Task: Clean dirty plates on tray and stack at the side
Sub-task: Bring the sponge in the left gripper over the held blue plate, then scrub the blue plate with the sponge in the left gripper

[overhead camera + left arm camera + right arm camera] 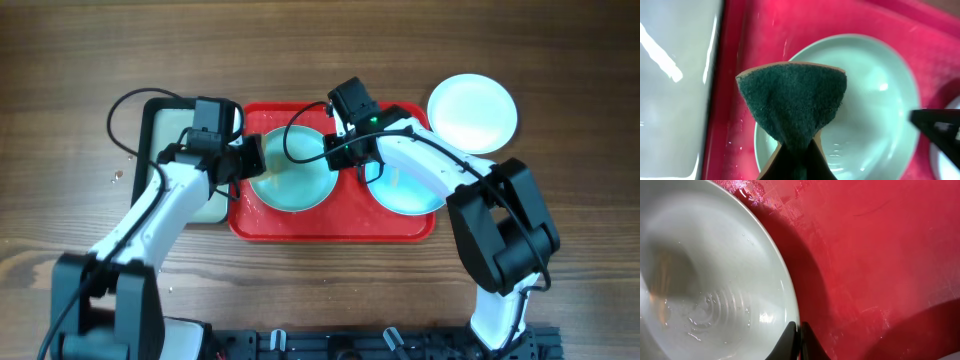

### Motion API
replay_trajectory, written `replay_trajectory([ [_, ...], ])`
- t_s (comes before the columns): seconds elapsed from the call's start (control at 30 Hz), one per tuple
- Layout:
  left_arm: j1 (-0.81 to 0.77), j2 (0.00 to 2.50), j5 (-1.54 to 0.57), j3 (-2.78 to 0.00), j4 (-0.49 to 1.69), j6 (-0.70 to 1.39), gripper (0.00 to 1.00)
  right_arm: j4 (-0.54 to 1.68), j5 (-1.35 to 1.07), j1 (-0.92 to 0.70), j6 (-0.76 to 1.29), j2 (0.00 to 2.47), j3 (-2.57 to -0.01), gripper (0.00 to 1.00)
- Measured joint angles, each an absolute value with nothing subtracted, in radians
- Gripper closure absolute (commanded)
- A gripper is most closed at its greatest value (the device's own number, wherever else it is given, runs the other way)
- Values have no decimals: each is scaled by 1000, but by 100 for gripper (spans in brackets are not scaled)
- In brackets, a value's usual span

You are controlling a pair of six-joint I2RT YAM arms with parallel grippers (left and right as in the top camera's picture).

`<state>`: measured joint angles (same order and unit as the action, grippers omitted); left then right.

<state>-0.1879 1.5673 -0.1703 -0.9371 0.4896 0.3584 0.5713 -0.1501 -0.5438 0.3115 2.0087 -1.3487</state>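
Note:
The red tray [330,228] holds two pale turquoise plates. My right gripper [345,152] is shut on the right rim of the left plate [293,180]; the right wrist view shows its fingertips [800,330] pinching that wet plate's [700,270] edge. My left gripper [246,160] is shut on a dark green sponge [791,100] held over the same plate's [875,100] left edge. The second turquoise plate [405,192] lies on the tray's right half. The white plate [473,112] sits on the table off the tray's right corner.
A black-rimmed tray with a pale inside [150,140] lies against the red tray's left side and shows in the left wrist view [670,100]. Water drops lie on the red tray [865,255]. Wooden table surrounds everything.

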Motion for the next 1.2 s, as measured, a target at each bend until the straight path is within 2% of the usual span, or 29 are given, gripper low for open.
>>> replay_trajectory([
  [0.27, -276, 1663, -135, -938, 420, 356, 96, 571, -150, -544, 311, 2009, -1349, 96],
  [0.67, -316, 1784, -88, -982, 426, 354, 96, 572, -144, -540, 311, 2011, -1348, 96],
  [0.77, -316, 1795, -130, -992, 419, 354, 96, 573, -133, -538, 311, 2011, -1348, 96],
  [1.03, -319, 1832, -432, -990, 363, 354, 96, 574, -133, -538, 311, 2011, -1348, 96],
  [1.2, -322, 1787, -418, -994, 400, 354, 96, 566, -139, -539, 311, 2011, -1348, 96],
])
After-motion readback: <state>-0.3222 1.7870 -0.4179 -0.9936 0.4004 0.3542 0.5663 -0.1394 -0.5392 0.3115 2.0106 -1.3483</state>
